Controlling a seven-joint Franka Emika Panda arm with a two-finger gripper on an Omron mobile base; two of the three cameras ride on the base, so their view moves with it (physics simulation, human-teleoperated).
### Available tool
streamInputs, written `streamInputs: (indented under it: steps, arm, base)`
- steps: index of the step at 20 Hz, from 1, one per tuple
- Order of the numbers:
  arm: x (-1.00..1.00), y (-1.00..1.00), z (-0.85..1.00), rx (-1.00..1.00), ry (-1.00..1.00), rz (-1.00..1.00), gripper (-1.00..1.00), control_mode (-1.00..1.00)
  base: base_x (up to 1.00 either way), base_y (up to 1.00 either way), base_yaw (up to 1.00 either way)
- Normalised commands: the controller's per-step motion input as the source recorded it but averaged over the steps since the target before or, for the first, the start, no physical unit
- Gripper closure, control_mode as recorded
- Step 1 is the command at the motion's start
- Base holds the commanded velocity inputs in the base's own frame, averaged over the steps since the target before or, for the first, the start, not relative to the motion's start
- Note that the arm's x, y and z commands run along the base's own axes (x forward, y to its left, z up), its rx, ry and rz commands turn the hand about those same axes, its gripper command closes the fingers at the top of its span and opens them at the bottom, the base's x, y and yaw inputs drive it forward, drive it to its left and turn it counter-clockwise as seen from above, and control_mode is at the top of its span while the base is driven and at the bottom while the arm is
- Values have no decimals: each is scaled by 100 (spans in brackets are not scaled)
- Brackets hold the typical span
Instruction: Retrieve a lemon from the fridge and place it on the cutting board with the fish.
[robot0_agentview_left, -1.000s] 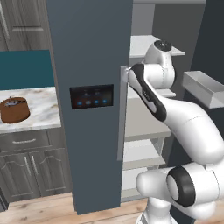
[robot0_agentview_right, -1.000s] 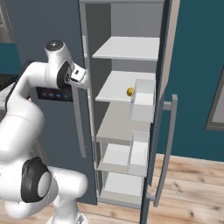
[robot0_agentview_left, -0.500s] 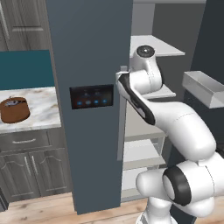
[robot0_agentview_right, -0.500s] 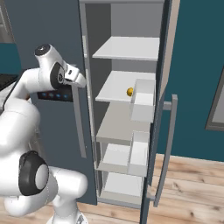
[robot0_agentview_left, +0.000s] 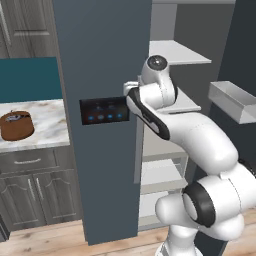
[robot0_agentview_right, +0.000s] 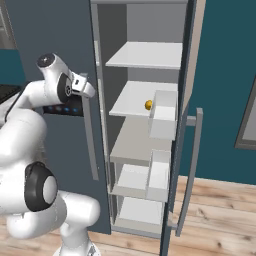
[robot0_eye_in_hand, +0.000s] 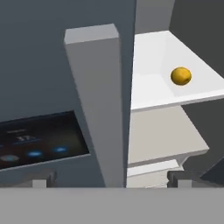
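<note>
Reaching for the lemon (robot0_agentview_right: 148, 104) is the step in hand, I'd say, and it isn't close yet. The fridge (robot0_agentview_left: 100, 60) has its right door swung open, and the fruit sits on a middle shelf (robot0_agentview_right: 135, 100), toward its right side, just beside a door bin (robot0_agentview_right: 164, 114). In the hand view it shows up top right, on the white shelf past the closed door's grey handle (robot0_eye_in_hand: 98, 100).

To do this well, I'd steer the gripper (robot0_eye_in_hand: 109, 181) rightward around that handle first, since the handle stands right in front of the hand, then go in level over the shelf and come at the lemon from the front. It's round, so it could roll if nudged off-centre.

Pose-wise, the arm is folded up tight: elbow low, forearm bent back toward the closed left door, hand near the touch panel (robot0_agentview_left: 102, 111). The jaws are spread as wide as they go, holding nothing.

The cutting board (robot0_agentview_left: 16, 125) waits on the counter (robot0_agentview_left: 45, 117) left of the fridge.
</note>
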Motion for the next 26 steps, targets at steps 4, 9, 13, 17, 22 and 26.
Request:
streamInputs:
  steps: [4,9,13,17,22,26]
  arm:
    - [44,-7,-10,0,-13,16,-100,-100]
    - [46,-3,-27,-1,-6,6,-100,-100]
    - [49,0,-7,-6,0,0,-100,-100]
    - [48,3,0,-6,0,0,-100,-100]
    - [39,2,0,0,0,0,-100,-100]
    - [48,13,0,0,0,0,100,-100]
  base:
    - [0,0,0]
    - [0,0,0]
    - [0,0,0]
    - [0,0,0]
    - [0,0,0]
    - [0,0,0]
